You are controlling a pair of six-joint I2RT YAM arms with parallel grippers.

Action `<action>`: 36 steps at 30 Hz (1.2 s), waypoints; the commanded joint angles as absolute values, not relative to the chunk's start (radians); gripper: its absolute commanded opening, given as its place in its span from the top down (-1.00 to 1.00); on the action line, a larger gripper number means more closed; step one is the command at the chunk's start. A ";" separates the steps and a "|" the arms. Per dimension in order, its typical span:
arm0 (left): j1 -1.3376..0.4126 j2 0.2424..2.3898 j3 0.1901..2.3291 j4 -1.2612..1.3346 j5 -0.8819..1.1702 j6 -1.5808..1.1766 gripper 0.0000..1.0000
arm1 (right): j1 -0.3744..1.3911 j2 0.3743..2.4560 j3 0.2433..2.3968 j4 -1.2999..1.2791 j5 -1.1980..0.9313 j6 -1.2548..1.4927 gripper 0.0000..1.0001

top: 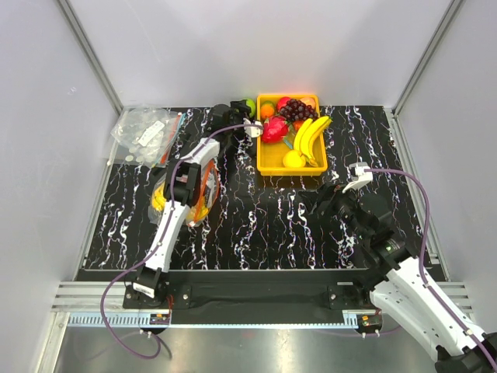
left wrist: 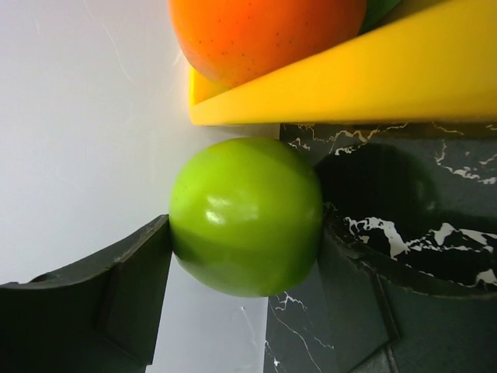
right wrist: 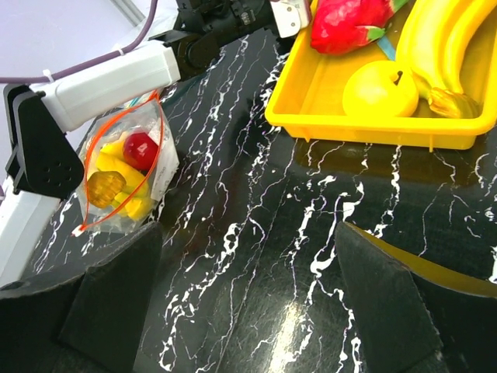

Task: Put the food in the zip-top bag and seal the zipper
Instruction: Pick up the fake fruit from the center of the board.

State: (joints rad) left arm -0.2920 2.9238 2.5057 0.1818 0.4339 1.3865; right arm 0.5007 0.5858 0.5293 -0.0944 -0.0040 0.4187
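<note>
Left wrist view shows my left claw clenched on the green apple, with one dark finger against each side of it at the centre of the frame. The apple sits where the table meets the white wall, just outside the corner of the yellow tray, which holds an orange at the top edge. I grip it at its widest part, I think so that the round fruit does not slip when lifted. My right claw is released and empty, high over the table. In the right wrist view the zip-top bag lies at the left, under my left arm, some food inside. Its zipper gapes in a loop, so the apple can enter.
</note>
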 commanded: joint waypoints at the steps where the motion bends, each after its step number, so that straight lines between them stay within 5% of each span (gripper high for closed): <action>1: -0.310 2.875 2.404 0.198 0.471 1.411 0.32 | 0.497 0.581 0.569 -0.069 -0.029 0.425 -0.99; 5: -0.308 2.806 2.297 0.259 0.446 1.393 0.53 | 0.497 0.565 0.583 -0.089 -0.038 0.433 -0.99; 13: -0.308 2.640 2.029 0.368 0.428 1.368 0.64 | 0.497 0.532 0.591 -0.109 -0.045 0.457 -0.99; 36: -0.436 2.139 1.252 0.767 0.250 1.006 0.69 | 0.497 0.627 0.722 -0.184 -0.035 0.465 -0.99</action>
